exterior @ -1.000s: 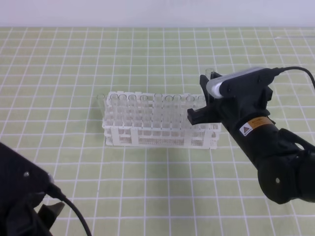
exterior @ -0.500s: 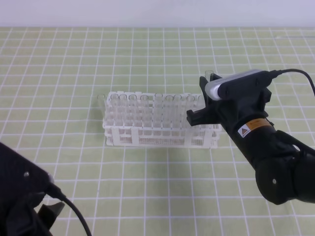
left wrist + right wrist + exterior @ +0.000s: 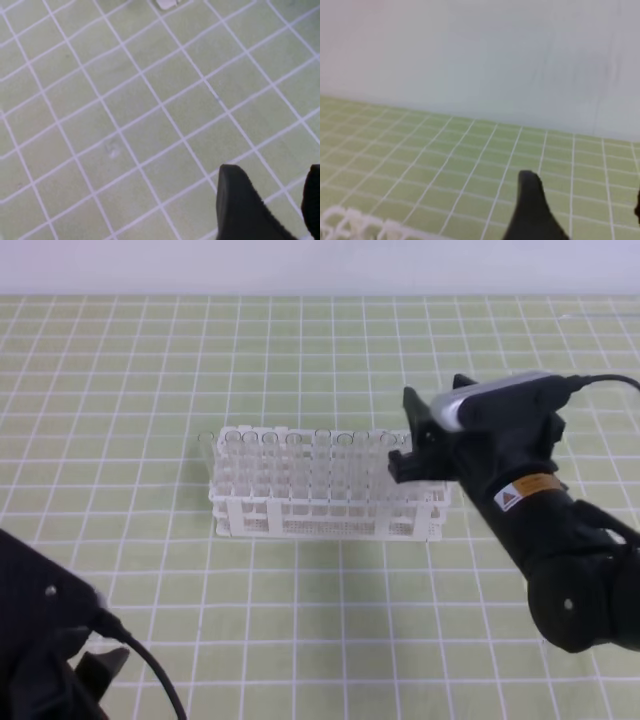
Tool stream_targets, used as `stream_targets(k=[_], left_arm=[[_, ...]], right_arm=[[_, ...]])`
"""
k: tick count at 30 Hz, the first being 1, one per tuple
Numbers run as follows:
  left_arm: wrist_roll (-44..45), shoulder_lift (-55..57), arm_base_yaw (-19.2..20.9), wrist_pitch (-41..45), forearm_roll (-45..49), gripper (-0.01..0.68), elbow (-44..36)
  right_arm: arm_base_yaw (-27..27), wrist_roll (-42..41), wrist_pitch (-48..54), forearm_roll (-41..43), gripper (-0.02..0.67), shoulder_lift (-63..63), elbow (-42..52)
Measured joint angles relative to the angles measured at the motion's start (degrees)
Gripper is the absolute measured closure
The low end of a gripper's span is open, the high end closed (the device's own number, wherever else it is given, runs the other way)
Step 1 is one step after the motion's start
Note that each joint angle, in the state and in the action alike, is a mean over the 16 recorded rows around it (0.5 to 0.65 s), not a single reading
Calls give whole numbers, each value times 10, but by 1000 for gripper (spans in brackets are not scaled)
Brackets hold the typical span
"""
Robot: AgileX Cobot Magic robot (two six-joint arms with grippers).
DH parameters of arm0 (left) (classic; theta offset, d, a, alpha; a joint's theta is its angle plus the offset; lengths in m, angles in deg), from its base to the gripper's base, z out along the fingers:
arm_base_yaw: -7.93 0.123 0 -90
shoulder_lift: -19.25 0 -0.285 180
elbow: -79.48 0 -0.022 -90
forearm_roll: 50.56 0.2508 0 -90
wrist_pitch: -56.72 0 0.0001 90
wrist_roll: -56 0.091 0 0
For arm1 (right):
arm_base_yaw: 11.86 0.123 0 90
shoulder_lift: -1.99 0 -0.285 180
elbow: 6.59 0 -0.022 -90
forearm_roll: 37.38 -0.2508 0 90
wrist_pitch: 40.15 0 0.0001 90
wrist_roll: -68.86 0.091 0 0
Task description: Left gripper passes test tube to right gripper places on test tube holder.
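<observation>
The white test tube holder (image 3: 330,508) stands mid-table with several clear test tubes (image 3: 345,455) upright in its holes. My right gripper (image 3: 403,437) hovers at the holder's right end, its fingers apart. The right wrist view shows a wide gap at my right gripper (image 3: 585,215) with nothing in it, and the holder's lattice (image 3: 355,225) at the lower left. My left gripper (image 3: 275,210) is low at the near left of the table, far from the holder. It is open, with only mat between its fingers (image 3: 240,210).
A green mat with a white grid (image 3: 300,350) covers the table up to a pale wall at the back. The left arm's dark body and cable (image 3: 45,640) fill the near left corner. A small white object (image 3: 165,4) shows at the top edge of the left wrist view.
The right gripper's fingers have spread apart. The tube that stuck up between them no longer shows there. The right wrist has shifted slightly right. The left arm has stayed put.
</observation>
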Motion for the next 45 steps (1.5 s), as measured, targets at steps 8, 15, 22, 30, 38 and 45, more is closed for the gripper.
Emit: stream_targets(k=[8, 15, 22, 30, 38, 45], left_arm=[[-18, -75, 163, -101, -11, 415, 0], [-33, -214, 363, -204, -27, 415, -22], [-38, -348, 490, -302, -37, 415, -99], [-43, -407, 527, -425, -41, 415, -208], [-46, -408, 526, -486, -40, 415, -252], [-12, -407, 525, -507, -75, 415, -267]], right_arm=[[-1, -47, 124, -10, 427, 122, 1], [-25, -111, 343, 22, 600, 294, 2], [-99, -146, 557, 71, 660, 457, 2], [-236, -158, 661, 103, 664, 590, 40], [-359, -157, 562, 93, 664, 690, 185], [-408, -157, 451, 65, 664, 762, 342]])
